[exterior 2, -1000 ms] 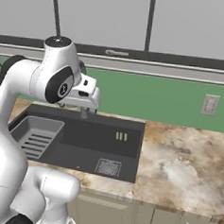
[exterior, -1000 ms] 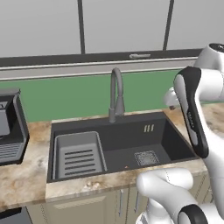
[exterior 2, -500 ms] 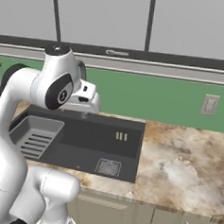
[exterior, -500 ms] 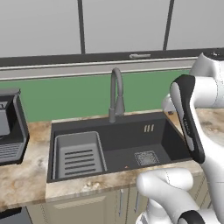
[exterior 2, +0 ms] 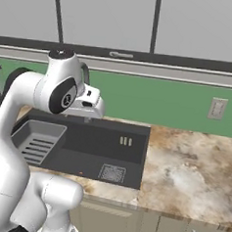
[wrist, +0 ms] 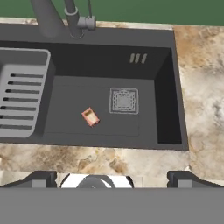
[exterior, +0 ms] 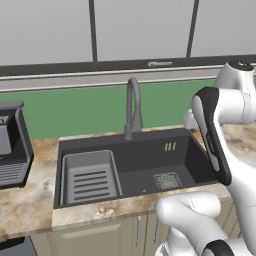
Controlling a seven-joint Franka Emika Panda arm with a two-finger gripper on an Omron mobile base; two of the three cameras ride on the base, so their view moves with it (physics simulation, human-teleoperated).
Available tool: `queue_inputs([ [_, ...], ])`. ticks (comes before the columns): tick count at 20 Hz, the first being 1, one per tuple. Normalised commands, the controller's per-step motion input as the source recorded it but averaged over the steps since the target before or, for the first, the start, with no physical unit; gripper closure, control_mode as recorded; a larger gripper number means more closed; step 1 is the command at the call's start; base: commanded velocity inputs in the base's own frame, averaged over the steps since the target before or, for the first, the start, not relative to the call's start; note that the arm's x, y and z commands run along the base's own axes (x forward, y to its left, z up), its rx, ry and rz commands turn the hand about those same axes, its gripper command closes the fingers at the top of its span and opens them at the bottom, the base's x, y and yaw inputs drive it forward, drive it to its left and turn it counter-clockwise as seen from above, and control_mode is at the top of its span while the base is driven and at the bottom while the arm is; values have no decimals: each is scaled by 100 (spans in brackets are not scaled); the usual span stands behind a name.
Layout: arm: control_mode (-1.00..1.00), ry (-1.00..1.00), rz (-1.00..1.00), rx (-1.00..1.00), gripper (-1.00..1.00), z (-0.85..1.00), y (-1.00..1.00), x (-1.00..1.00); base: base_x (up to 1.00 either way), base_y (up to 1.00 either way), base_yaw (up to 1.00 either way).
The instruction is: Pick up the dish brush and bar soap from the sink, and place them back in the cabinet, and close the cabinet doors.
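Soap (wrist: 90,117): lies flat on the floor of the sink (wrist: 166,87), apart from everything, between the tray (wrist: 22,98) and the drain grate (wrist: 124,100), somewhat toward the sink's front wall. Sits askew to the sink walls, corners pointing at them.

Fingers (wrist: 183,178): spread as wide as they go, holding nothing, hanging well above the basin over the front strip of tabletop (wrist: 87,162), looking down into the sink.

Likely trouble from here:
- Small, low, probably slick. Closing off-centre or across a corner could squirt it sideways along the floor, toward the grate or against the tray wall, where a clean grip gets harder.
- Needs turning the wrist to match the soap's skew; closing square to the sink instead means pinching on corners and a likely slip.
- Descending too far could jam the tips into the sink floor; stopping short means closing on air above it.
- Deep basin, so the hand could clip the front rim on the way down or out.
- Faucet (wrist: 72,19) stands at the back edge, well clear of the soap; a risk only with a wide swing on the lift.
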Motion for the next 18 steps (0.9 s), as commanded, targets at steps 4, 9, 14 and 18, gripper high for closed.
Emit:
queue_inputs([
  [4,-100,8,0,0,-100,0,0,9,0,0,0],
  [9,-100,10,0,0,-100,0,0,15,0,0,0],
  [14,-100,10,0,0,-100,-5,0,10,0,0,0],
  [18,-100,8,0,0,-100,-18,0,8,0,0,0],
])
